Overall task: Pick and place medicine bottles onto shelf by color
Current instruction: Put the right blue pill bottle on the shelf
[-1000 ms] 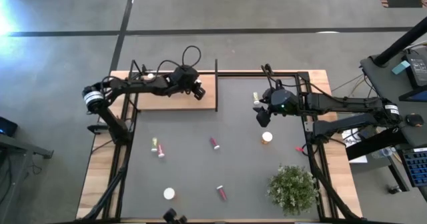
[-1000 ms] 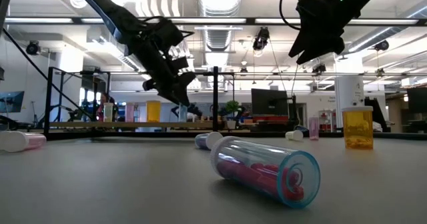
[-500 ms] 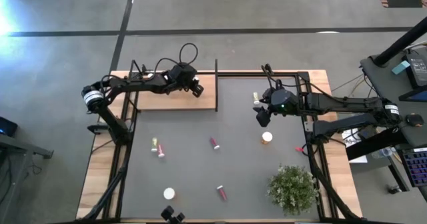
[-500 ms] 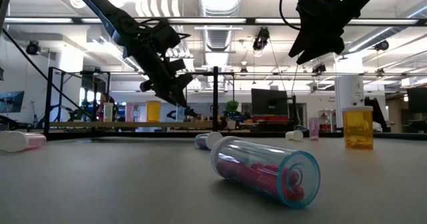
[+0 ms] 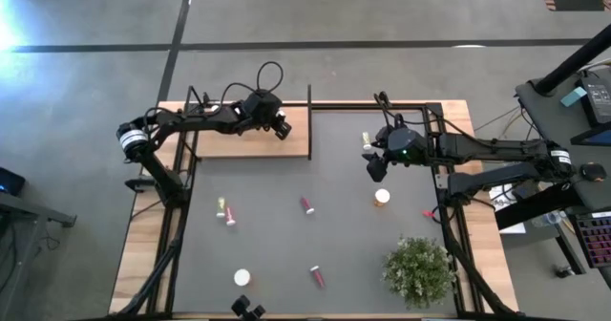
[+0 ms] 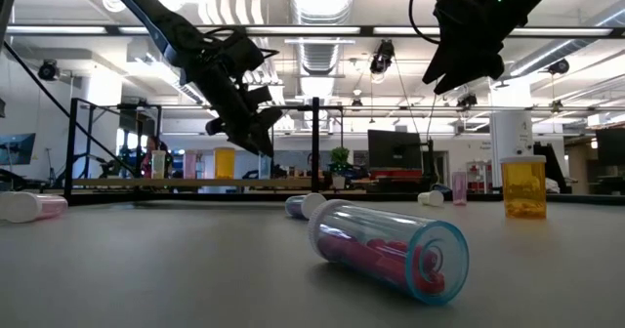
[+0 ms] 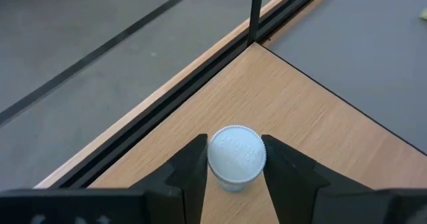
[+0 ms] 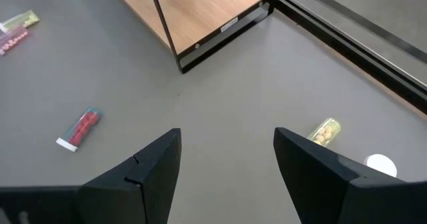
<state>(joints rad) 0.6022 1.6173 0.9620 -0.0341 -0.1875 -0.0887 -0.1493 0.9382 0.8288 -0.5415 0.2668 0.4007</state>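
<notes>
A clear, ribbed plastic bottle (image 6: 391, 255) of pink pills lies on its side on the matte grey table (image 5: 286, 245). At ten o'clock, the left gripper (image 7: 233, 165) brackets a round white cap (image 7: 236, 154) on the smooth wooden shelf (image 7: 313, 117); grip unclear. At two o'clock, the right gripper (image 8: 227, 161) hangs spread wide, empty.

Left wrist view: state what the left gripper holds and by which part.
The left gripper brackets a white-capped bottle on the shelf, fingers beside its cap; whether it is gripped or just released cannot be told.
</notes>
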